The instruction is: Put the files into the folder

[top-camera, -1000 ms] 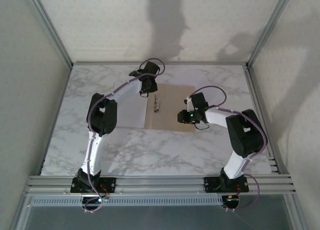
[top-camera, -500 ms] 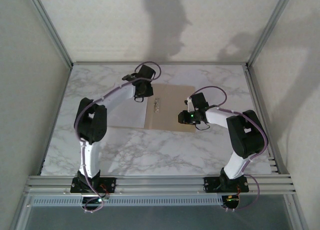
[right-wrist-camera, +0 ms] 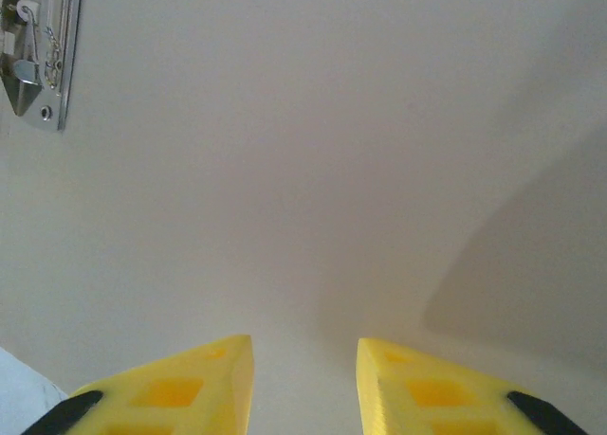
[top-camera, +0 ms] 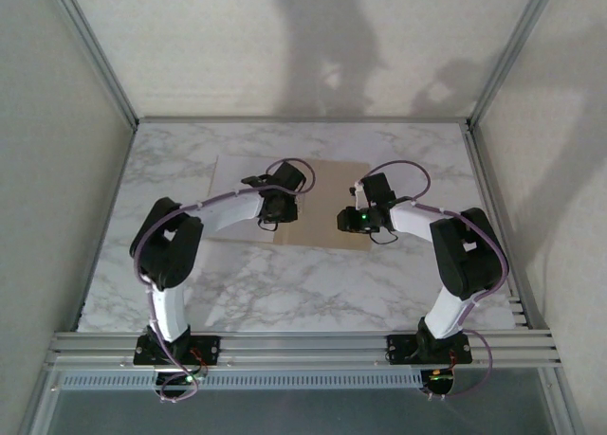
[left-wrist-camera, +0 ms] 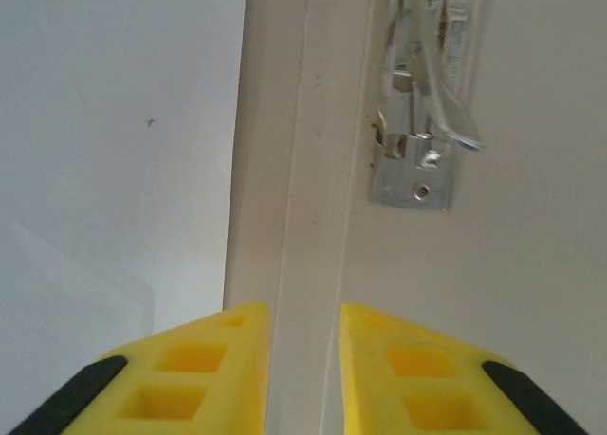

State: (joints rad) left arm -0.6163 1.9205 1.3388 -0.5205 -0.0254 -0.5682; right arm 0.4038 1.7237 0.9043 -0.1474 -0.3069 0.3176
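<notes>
The tan folder (top-camera: 327, 184) lies open and flat in the middle of the table, its metal clip (left-wrist-camera: 422, 122) beside the spine crease. A white file sheet (top-camera: 237, 174) lies on its left half, seen as a plain white area (left-wrist-camera: 114, 170) in the left wrist view. My left gripper (top-camera: 277, 206) hangs low over the spine near the folder's front edge. Its yellow fingers (left-wrist-camera: 303, 312) stand slightly apart, with nothing between them. My right gripper (top-camera: 353, 217) hovers over the folder's bare right half (right-wrist-camera: 303, 170), open (right-wrist-camera: 303, 345) and empty.
The marble table (top-camera: 285, 283) is bounded by metal frame posts and grey walls on the left, right and back. A rail (top-camera: 303, 345) carrying both arm bases runs along the near edge. The clip (right-wrist-camera: 33, 56) sits at the far left of the right wrist view.
My left arm has drawn back from the folder's far edge, along the spine, to its near part, and its fingers have narrowed a little. The right arm has barely moved.
</notes>
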